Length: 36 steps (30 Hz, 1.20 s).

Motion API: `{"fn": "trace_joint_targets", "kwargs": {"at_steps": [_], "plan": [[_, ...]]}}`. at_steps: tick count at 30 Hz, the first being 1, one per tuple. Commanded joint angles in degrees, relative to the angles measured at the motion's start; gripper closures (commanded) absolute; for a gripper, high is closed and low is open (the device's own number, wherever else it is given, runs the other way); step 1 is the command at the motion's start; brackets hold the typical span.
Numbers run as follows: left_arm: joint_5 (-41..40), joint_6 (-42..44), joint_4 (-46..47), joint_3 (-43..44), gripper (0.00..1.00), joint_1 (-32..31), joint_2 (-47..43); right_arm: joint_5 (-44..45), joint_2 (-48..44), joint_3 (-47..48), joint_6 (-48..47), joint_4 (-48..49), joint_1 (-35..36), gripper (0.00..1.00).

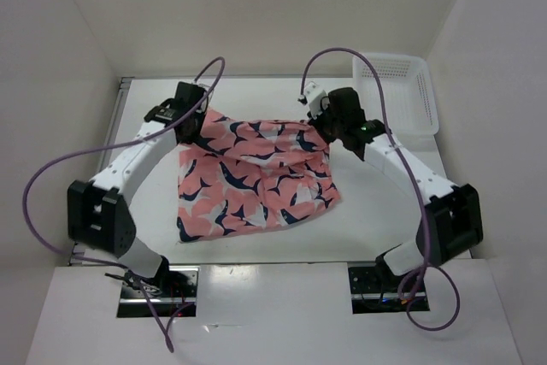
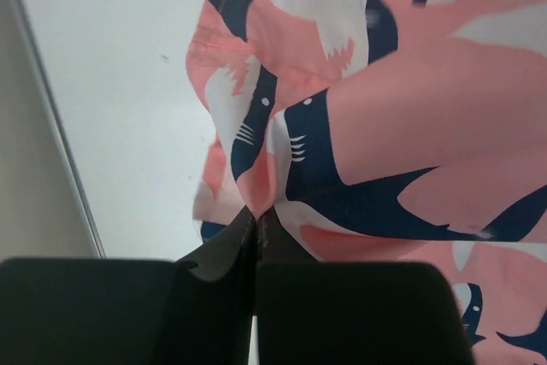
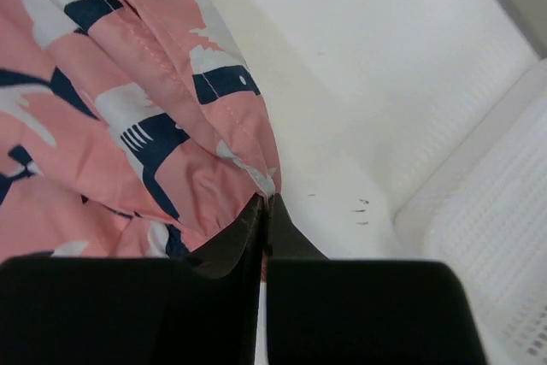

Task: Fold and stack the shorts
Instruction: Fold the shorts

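Your left gripper (image 2: 256,215) and right gripper (image 3: 265,203) are each clamped tight on a far corner of the salmon-pink, shark-printed fabric shorts (image 1: 252,179).
The shorts' far edge is held up off the white table (image 1: 376,215), with only the near part lying on it, left of the white plastic mesh basket (image 1: 397,91). The corner in your right gripper sits near the basket's wall with bare tabletop between. You have open table along the shorts' edge farthest from the basket.

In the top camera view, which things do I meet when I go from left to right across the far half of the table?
left gripper → shorts → right gripper → basket
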Motion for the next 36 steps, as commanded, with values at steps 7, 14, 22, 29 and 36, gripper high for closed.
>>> {"fn": "trace_joint_targets", "kwargs": {"at_steps": [7,14,22,29,36], "plan": [[7.9,0.2,-4.0,-15.1,1.00,-2.4,-23.5,-10.6,-18.6,-10.9,-11.8,-5.9,3.6,1.00],[14.9,0.2,-3.5,-18.0,1.00,-2.4,-27.2,-13.4,-20.4,-14.2,-17.8,-12.8,11.9,1.00],[17.6,0.2,-14.5,-15.5,1.00,-2.4,-25.8,-11.7,-19.1,-15.3,-26.9,-20.7,14.6,1.00],[12.7,0.2,-18.8,-23.4,0.99,-2.4,-31.8,-5.7,-21.1,-20.7,-39.3,-22.5,14.6,1.00],[13.5,0.2,-18.2,-28.3,0.59,-2.4,-30.7,-4.6,-21.8,-23.4,-43.2,-22.6,15.7,0.84]]}}
